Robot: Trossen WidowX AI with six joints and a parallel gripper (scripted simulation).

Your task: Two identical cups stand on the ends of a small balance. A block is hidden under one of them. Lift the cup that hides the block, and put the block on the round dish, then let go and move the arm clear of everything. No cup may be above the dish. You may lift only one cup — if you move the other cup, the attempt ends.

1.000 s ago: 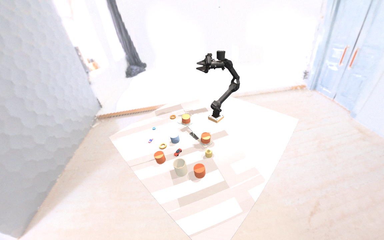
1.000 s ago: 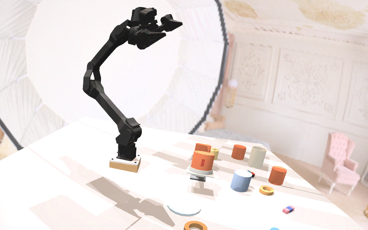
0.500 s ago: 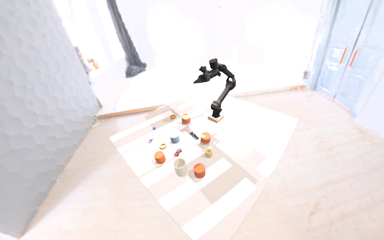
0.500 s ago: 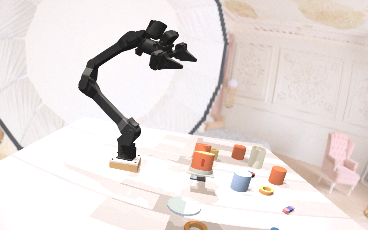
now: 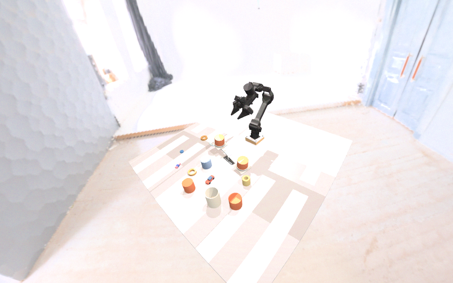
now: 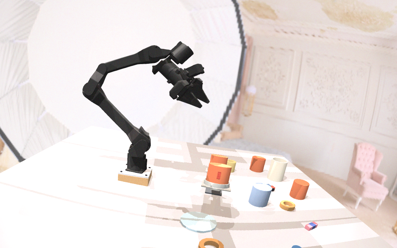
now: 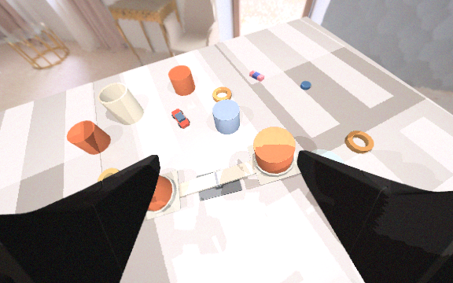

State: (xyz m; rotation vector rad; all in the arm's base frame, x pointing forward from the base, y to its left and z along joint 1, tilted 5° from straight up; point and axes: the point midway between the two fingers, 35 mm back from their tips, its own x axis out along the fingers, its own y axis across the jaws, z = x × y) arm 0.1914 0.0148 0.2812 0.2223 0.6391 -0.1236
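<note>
Two orange cups stand upright on the end pans of the balance [image 5: 231,158] [image 6: 213,192] [image 7: 232,174]. The cup nearer the dish [image 5: 219,141] [image 6: 218,174] [image 7: 274,158] appears to stand on the higher end. The other cup [image 5: 242,164] [image 7: 162,193] appears lower; the left finger partly covers it in the wrist view. No block is visible. The round pale-blue dish [image 6: 198,222] [image 7: 329,156] lies flat beside the balance with nothing on it. My gripper [image 5: 234,116] [image 6: 204,105] [image 7: 230,159] is open and empty, high above the table, pointing down at a slant.
Beyond the balance stand a blue cylinder [image 5: 206,163] [image 6: 259,195] [image 7: 226,118], a cream cup [image 5: 212,198] [image 6: 277,170] [image 7: 122,106] and two more orange cups [image 7: 182,82] [image 7: 89,138]. A red toy car [image 5: 209,179] [image 7: 180,118] lies among them. An orange ring [image 6: 201,243] [image 7: 348,142] lies near the dish.
</note>
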